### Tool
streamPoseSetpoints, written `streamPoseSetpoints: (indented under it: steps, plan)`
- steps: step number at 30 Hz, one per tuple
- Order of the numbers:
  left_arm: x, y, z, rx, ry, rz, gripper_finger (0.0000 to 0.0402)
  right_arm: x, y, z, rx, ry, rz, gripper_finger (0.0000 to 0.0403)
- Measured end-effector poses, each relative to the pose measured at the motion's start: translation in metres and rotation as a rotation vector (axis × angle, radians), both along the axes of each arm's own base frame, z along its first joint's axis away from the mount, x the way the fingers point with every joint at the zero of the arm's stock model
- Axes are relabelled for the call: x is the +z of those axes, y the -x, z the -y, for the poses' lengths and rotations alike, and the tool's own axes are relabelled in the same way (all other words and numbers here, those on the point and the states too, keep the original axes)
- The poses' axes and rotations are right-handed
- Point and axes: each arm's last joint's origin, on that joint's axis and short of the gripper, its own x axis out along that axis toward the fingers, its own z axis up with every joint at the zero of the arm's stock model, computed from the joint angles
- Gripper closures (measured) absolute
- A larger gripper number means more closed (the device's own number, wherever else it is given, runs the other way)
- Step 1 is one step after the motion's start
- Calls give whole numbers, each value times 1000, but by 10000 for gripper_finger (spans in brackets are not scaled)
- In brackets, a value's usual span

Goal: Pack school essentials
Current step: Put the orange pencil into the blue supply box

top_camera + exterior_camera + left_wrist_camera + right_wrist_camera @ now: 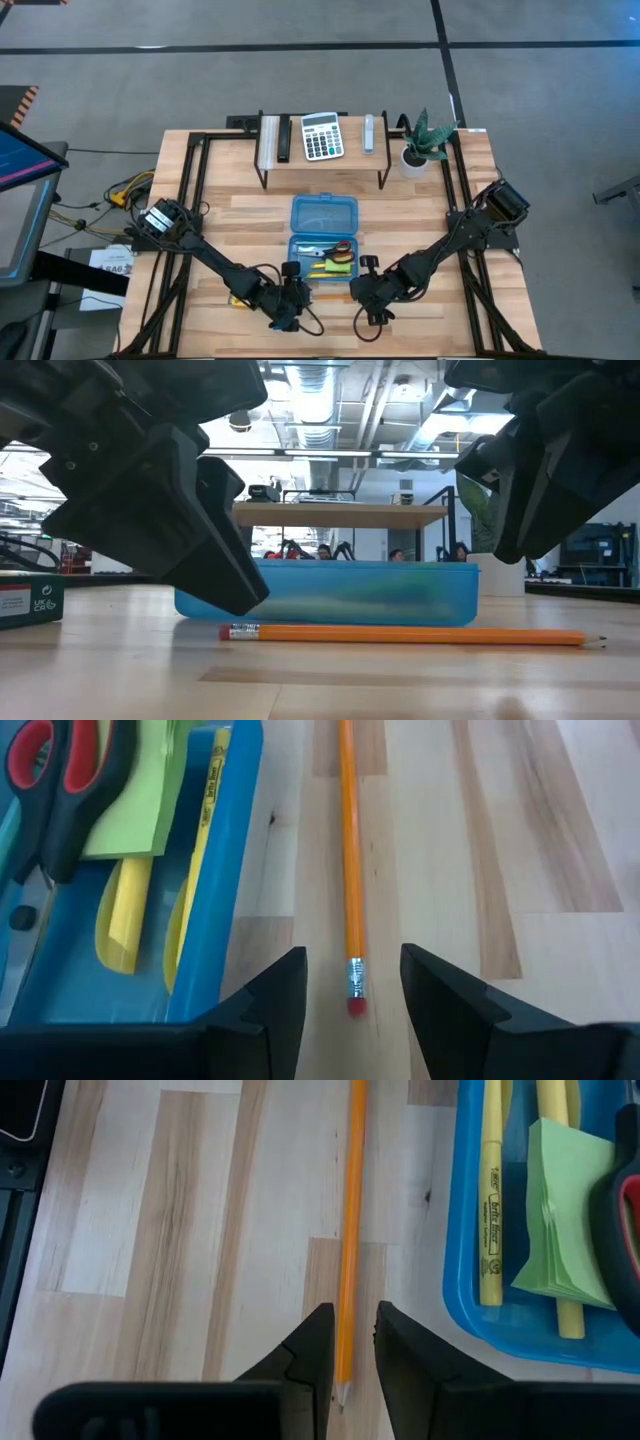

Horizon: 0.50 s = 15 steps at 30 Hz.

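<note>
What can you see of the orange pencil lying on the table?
The orange pencil is long, with a silver ferrule and pink eraser at one end and a sharpened tip at the other. It lies flat on the wooden table, outside the blue case and parallel to its near wall, not touching it. The left gripper straddles the eraser end and the right gripper the tip, jaws open, neither visibly clamping it.

Glossy orange pencil [351, 870] on matt pale wood table [520, 840]; case [330, 595] seemingly translucent plastic.

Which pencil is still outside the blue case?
The orange pencil, lying on the table beside the case between both grippers. The yellow highlighters already lie inside, next to the green notes.
</note>
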Motion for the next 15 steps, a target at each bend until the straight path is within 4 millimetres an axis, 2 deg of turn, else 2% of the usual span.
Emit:
streamPoseSetpoints:
  steps: [8,15]
  plan:
    - [-21,-5,4,1,10,-6,251,0,0,0,-3,-2,0,305]
    - [-22,-5,4,6,-1,-6,259,0,0,0,-4,-1,0,305]
